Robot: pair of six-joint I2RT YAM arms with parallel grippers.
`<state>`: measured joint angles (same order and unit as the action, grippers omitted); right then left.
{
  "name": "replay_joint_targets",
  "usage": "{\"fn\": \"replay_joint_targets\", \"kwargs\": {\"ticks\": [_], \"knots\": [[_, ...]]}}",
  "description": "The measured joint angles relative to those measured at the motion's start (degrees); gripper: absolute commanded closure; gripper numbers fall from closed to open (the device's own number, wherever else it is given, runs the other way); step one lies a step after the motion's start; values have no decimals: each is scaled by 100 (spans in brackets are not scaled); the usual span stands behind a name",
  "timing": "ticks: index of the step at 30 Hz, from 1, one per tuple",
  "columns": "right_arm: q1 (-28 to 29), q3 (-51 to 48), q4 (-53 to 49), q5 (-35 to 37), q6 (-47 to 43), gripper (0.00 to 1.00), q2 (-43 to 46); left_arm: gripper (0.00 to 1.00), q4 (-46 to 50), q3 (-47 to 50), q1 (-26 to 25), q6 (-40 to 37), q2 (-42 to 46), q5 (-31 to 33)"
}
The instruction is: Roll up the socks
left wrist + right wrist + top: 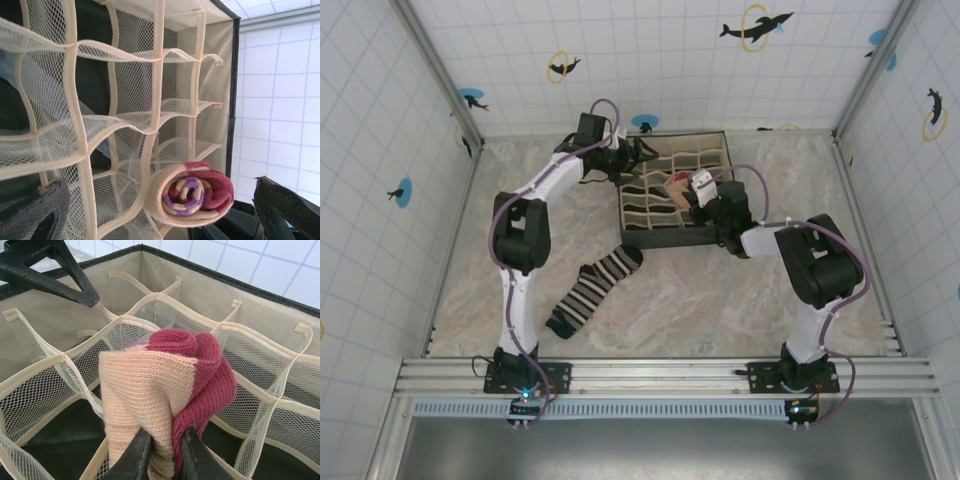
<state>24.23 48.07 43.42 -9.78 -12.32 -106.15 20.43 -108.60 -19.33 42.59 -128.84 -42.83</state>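
Two socks: the tan sock [150, 385] is a tight knit roll, dark red down one side with a purple-white spiral at its end. My right gripper [165, 445] is clamped on it at the mouth of a mesh cell in the soft beige box [675, 238]. The striped sock [595, 290] lies flat and unrolled on the marbled table [720, 300] near the box front. My left gripper [160, 207] is spread wide over the box.

Your left arm [517, 300]: white links, black joints, purple cable.
Your right arm [817, 262]: same colours.
Your fingers [134, 456]: black, tapering.
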Motion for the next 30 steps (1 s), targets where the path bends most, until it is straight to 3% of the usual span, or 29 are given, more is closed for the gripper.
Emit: {"fn": "replay_joint_targets", "kwargs": {"ticks": [10,15,26,30], "knots": [[-168,-52,-205,-249,72,76,138,4,164,-162,0,-81,-107,120],[-258,-247,-260,-326,57,59,350,4,197,-247,0,-81,-162,170],[-367,-396,-437,-553,76,57,511,4,229,-302,0,-81,-186,197],[-476,-415,-610,-662,240,51,721,5,232,-354,2,-79,-216,199]]}}
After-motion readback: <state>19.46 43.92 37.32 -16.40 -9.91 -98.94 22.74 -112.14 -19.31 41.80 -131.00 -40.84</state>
